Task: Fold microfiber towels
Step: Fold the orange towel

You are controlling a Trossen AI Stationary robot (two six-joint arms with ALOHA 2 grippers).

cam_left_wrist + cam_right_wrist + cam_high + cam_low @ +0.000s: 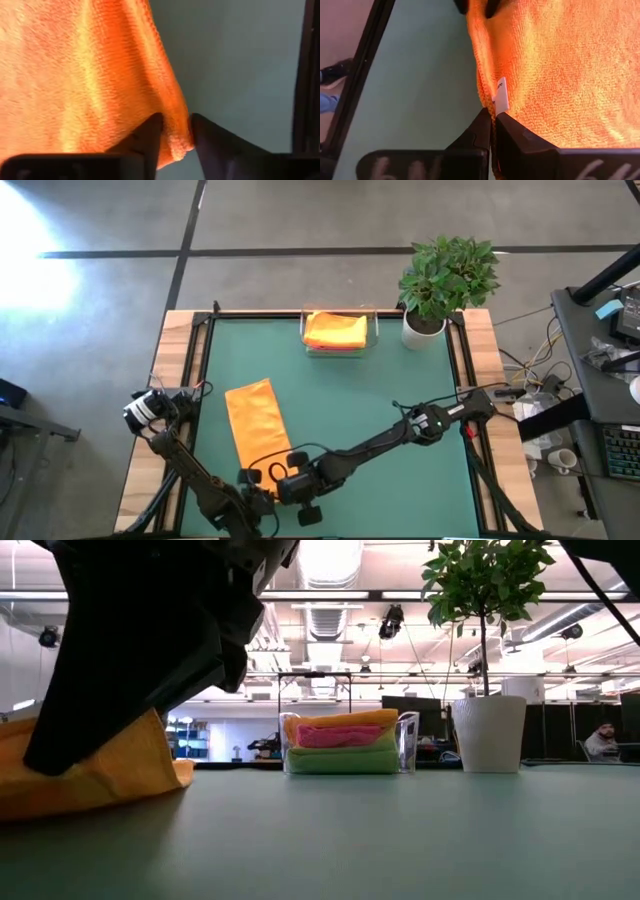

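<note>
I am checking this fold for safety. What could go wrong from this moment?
1. The left gripper pinches only the very edge of the orange towel, so it may slip out.
2. The right gripper grips by the white tag; that corner could slip too.
3. Both grippers sit close together, so they might collide.

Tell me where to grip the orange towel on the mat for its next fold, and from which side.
Grip the orange towel at its near short edge, coming from the front of the table. It lies as a long strip running toward the tray, so that end lifts over most easily. Both the left gripper and right gripper already pinch corners there, probably well placed.
</note>
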